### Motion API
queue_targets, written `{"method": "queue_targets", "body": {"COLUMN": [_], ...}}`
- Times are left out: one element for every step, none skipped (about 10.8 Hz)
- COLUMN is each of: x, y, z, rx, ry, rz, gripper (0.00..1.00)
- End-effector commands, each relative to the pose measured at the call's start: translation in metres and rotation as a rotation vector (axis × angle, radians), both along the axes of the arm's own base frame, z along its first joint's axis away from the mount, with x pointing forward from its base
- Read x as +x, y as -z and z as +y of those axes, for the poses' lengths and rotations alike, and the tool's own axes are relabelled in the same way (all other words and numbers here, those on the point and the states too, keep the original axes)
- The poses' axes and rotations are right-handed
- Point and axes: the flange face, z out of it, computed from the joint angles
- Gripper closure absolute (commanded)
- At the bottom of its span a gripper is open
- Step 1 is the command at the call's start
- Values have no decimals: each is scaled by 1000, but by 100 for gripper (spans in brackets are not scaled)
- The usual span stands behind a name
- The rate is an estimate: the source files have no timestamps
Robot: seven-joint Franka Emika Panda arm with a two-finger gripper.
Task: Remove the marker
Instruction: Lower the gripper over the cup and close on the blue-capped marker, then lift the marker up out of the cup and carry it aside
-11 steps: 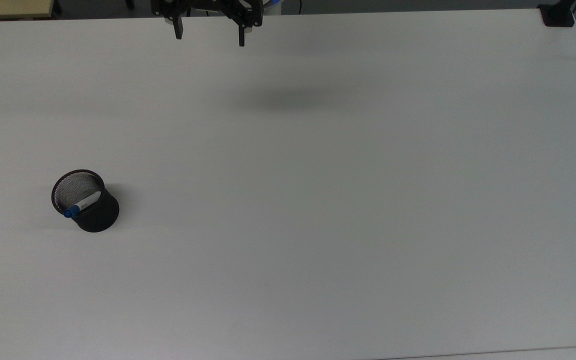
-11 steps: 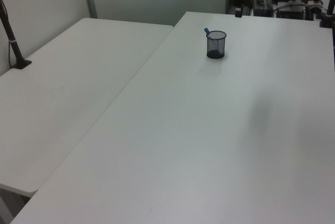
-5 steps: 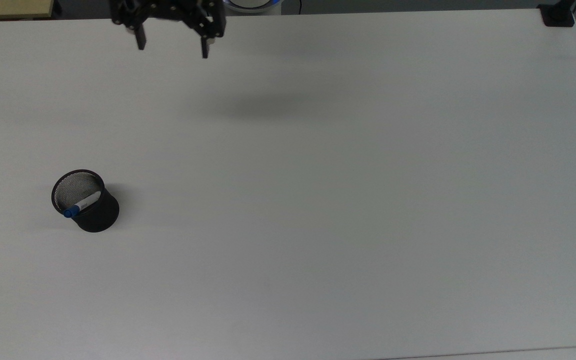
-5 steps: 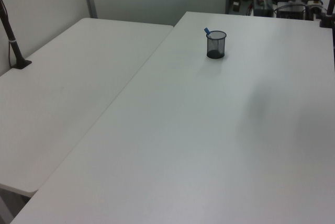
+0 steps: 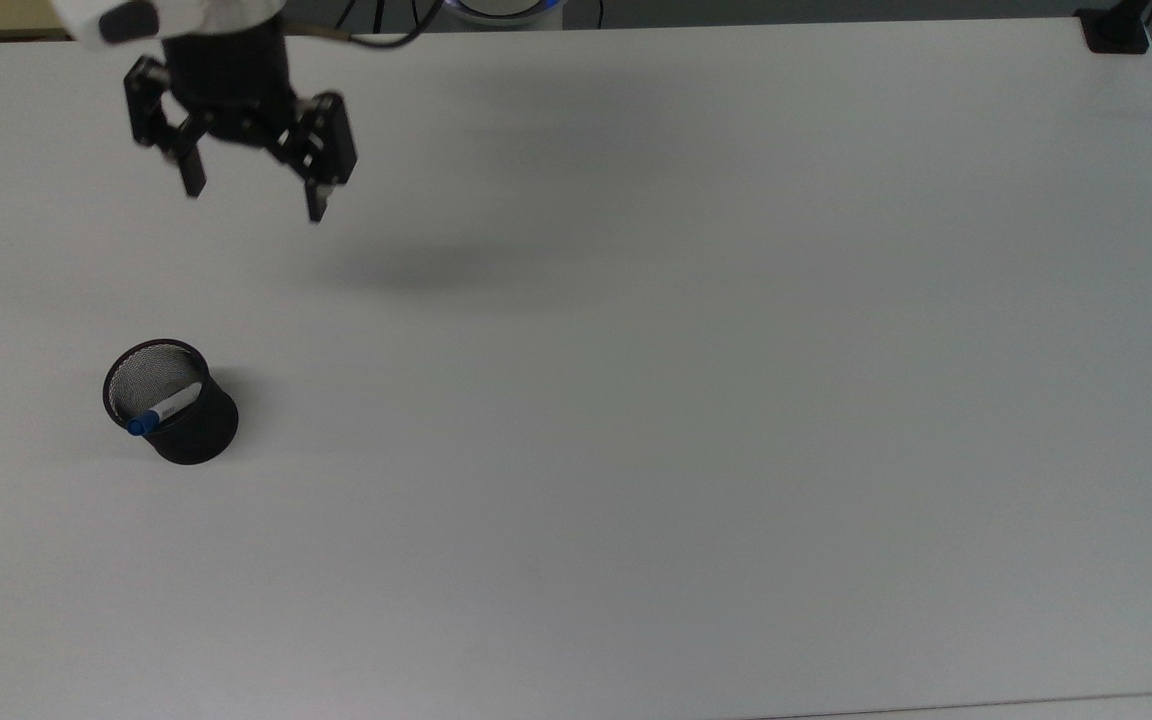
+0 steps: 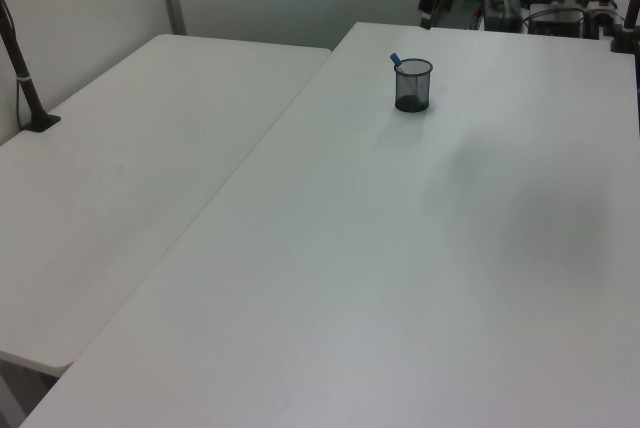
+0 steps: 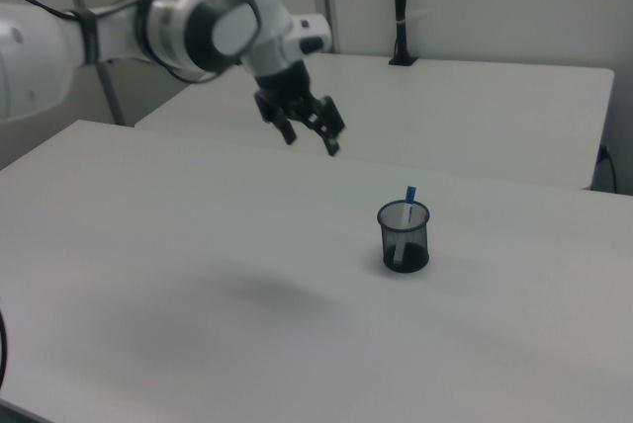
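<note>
Marker [image 5: 164, 409] stands tilted in the black mesh cup [image 5: 176, 402] on the table [image 5: 696, 400], blue cap [image 7: 409, 194] poking above the rim. Pincer [image 5: 251, 200] hangs in the air well apart from the cup, fingers spread, holding nothing. We judge the marker light, stiff and smooth-barrelled; best gripped at the exposed cap end.

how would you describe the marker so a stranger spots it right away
On the wide white table stands a single black mesh cup, toward the top view's left. The marker leans inside it: a slim white barrel whose blue cap pokes above the rim.
</note>
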Motion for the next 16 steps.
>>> {"method": "queue_targets", "body": {"x": [25,33,42,46,51,56,59,62,64,66,69,70,71,72,72,72], "y": [40,55,67,77,92,106,114,120,128,139,147,152,157,158,160,159], "z": [-32,-39,-45,-60,-71,-75,-84,-90,-95,-97,-97,-96,-96,-95,-96,-96], "rx": [-40,-63,-71,-72,-76,-85,-96,-107,-113,-118,-121,-121,-121,-119,-116,-121], "ry": [-16,-33,-27,-3,7,6,11,12,16,14,10,7,7,7,10,3], "rz": [-60,-78,-127,-170,-193,-216,-257,-293,-315,-329,-340,-346,-349,-359,-360,-360], "gripper": [0,0,0,0,0,1,5,10,16,25,35,44,49,57,65,74]}}
